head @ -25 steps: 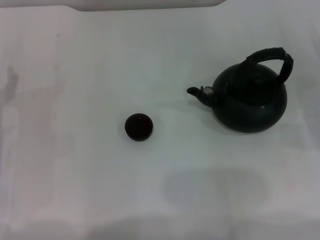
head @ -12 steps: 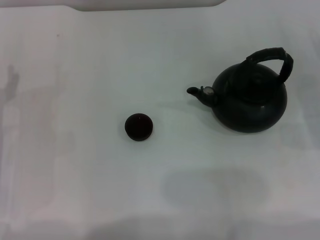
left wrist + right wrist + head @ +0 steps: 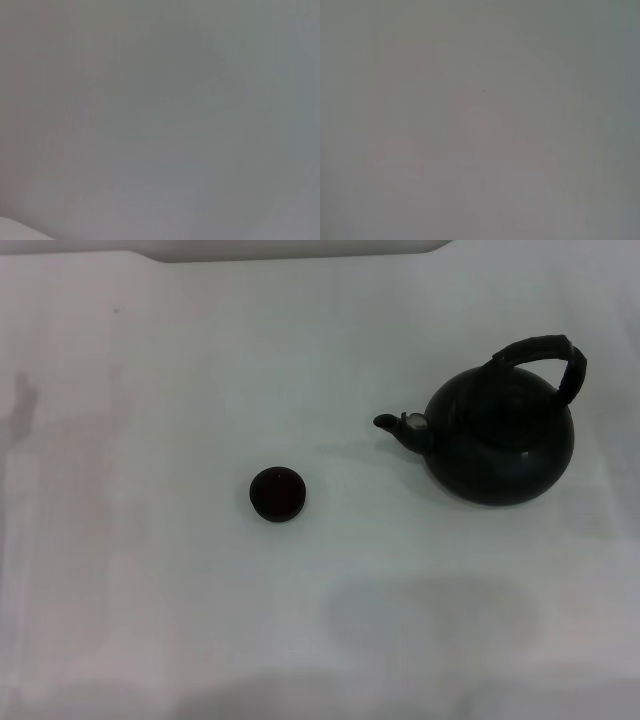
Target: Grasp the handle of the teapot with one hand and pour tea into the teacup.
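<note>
The glossy black teapot point(image 3: 500, 440) stands upright on the white table at the right of the head view. Its short spout point(image 3: 395, 424) with a black tip points left toward the cup. The ribbed black arched handle point(image 3: 545, 355) rises over its top, tilted toward the far right. The tiny dark brown teacup point(image 3: 277, 494) stands left of the teapot, well apart from it. Neither gripper shows in any view. Both wrist views show little but a blank grey surface.
The white table point(image 3: 150, 390) fills the head view, with its far edge point(image 3: 300, 252) along the top. A soft grey shadow point(image 3: 430, 615) lies on the table in front of the teapot.
</note>
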